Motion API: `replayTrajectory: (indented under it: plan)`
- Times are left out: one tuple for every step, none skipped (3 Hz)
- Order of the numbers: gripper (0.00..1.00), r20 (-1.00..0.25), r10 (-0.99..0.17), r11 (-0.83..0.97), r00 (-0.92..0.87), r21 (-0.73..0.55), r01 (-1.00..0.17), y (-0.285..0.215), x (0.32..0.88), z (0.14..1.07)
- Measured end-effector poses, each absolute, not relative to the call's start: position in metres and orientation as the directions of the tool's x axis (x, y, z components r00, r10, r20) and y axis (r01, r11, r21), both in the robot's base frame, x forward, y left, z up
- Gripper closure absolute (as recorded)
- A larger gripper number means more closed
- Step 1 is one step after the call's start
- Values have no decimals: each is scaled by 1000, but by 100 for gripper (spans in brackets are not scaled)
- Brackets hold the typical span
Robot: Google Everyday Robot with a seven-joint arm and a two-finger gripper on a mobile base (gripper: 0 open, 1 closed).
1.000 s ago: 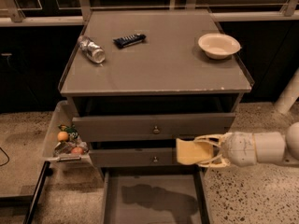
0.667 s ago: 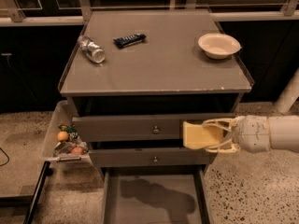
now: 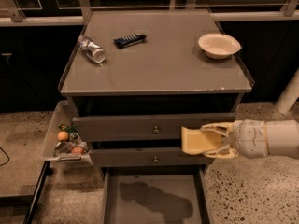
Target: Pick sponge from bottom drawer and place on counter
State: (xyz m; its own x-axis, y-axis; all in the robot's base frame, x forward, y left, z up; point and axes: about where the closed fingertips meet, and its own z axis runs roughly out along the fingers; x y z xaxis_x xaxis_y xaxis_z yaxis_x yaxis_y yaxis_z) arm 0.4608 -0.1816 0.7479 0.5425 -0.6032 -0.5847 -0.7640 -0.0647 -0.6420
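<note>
End effector (image 3: pixel 204 140) is clamped on the small pale yellow soft sponge (image 3: pixel 190 141), in front of the knobbed grey drawers (image 3: pixel 135 127), above the open grey bottom drawer (image 3: pixel 154 197) and lower than the flat grey tabletop (image 3: pixel 154 69).

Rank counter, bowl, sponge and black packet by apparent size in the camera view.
counter
bowl and sponge: too alike to rank, sponge nearer, held by the gripper before the drawers
black packet: smallest
</note>
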Motion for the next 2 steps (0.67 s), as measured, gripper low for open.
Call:
replayTrajectory:
  plan:
    - [100,-521,-608,-151,599,-665,-731,-160,453,768]
    - [100,-471,-582,-247,663,-675,-696,-132,455,812]
